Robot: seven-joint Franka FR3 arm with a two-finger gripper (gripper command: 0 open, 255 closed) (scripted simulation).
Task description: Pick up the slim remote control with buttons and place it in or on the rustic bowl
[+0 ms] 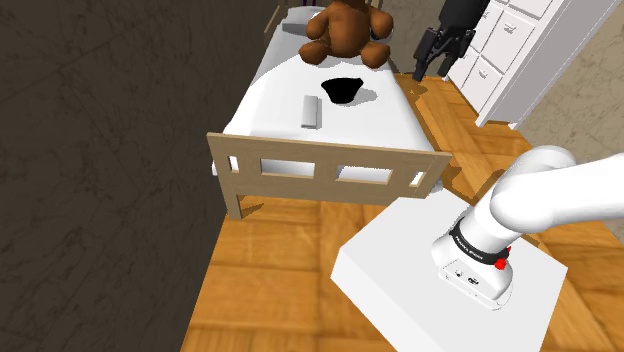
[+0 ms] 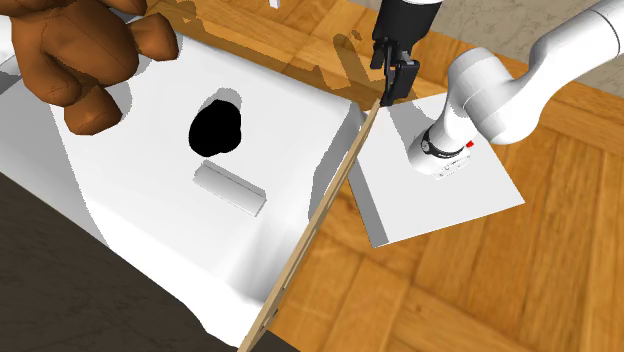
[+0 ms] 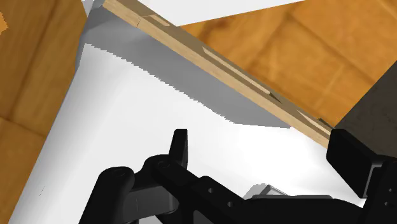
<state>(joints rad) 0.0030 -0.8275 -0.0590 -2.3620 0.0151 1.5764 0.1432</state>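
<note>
Gripper: black fingers apart, nothing betw. them; hangs high over white bed, well apart from remote. Remote = slim grey slab, flat on mattress approx. mid-bed. Long axis runs head-to-foot: one end twd wooden footboard, other twd teddy bear. Buttons not discernible. Black bowl just beside remote on shoulder view's right, nearer teddy bear, not touching. White stand at lower right, on wood floor.
</note>
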